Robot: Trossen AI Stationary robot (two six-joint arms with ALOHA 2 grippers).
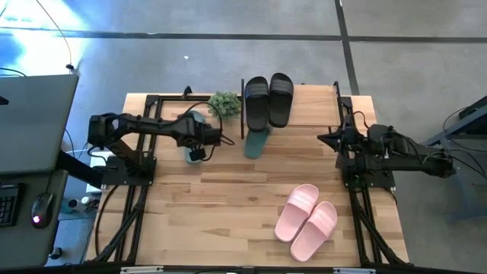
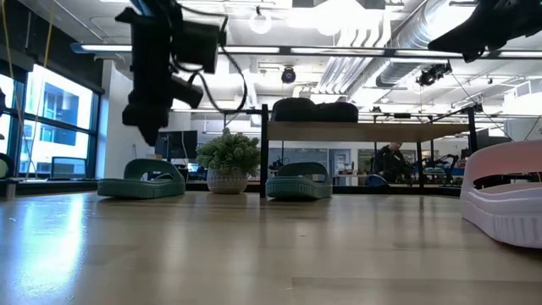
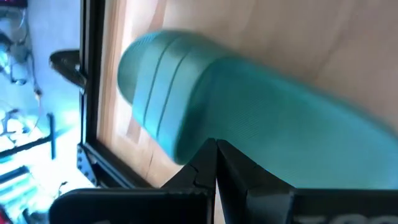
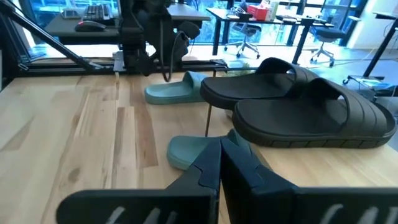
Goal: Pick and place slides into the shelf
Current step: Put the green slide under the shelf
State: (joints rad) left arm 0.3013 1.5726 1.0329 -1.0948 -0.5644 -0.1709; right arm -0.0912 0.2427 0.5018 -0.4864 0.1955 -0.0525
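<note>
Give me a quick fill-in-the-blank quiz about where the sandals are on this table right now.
1. The pair already resting on top of the shelf is the ____ pair.
2. The left tool, shut, hovers over a ____ sandal beside the potted plant.
3. The pink pair lies on the table nearest the ____ arm.
4. The other teal sandal lies partly ____ the shelf.

Missing words: black; teal; right; under

Potted plant [image 1: 224, 103] beside shelf [image 1: 304, 114]
</note>
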